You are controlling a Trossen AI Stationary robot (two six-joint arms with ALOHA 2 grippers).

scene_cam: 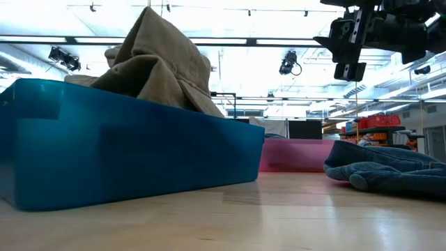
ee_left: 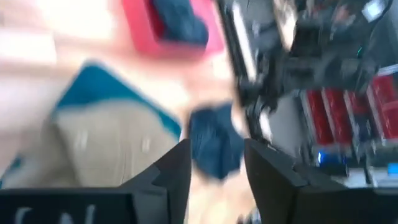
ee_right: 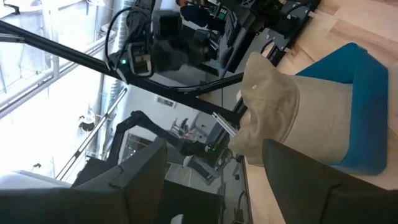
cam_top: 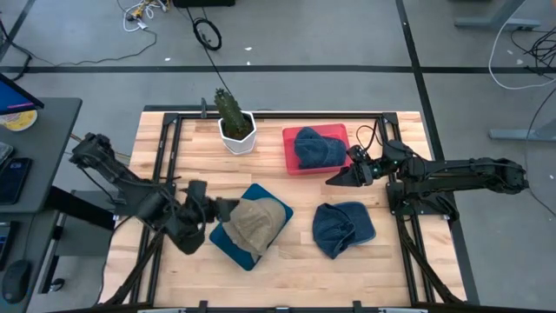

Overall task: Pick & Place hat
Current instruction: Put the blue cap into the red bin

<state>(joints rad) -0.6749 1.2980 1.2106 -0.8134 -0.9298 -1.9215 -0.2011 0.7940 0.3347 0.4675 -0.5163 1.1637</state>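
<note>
A: What lies around the wooden table (cam_top: pixel 287 261)?

B: A grey floor (cam_top: pixel 330 39) crossed by dark seams, with a coiled black cable (cam_top: pixel 207 33) and a tangle of white cables (cam_top: pixel 142 12) on it, well beyond the jaws.

A: Any furniture?

B: A grey desk (cam_top: pixel 35 143) stands off the left side, and a grey stand base (cam_top: pixel 521 130) off the right.

A: And the room behind?

B: A bright ceiling with hanging lamps (scene_cam: pixel 290 63), dark beams, and red bins (scene_cam: pixel 380 121) on shelving, far off.
</note>
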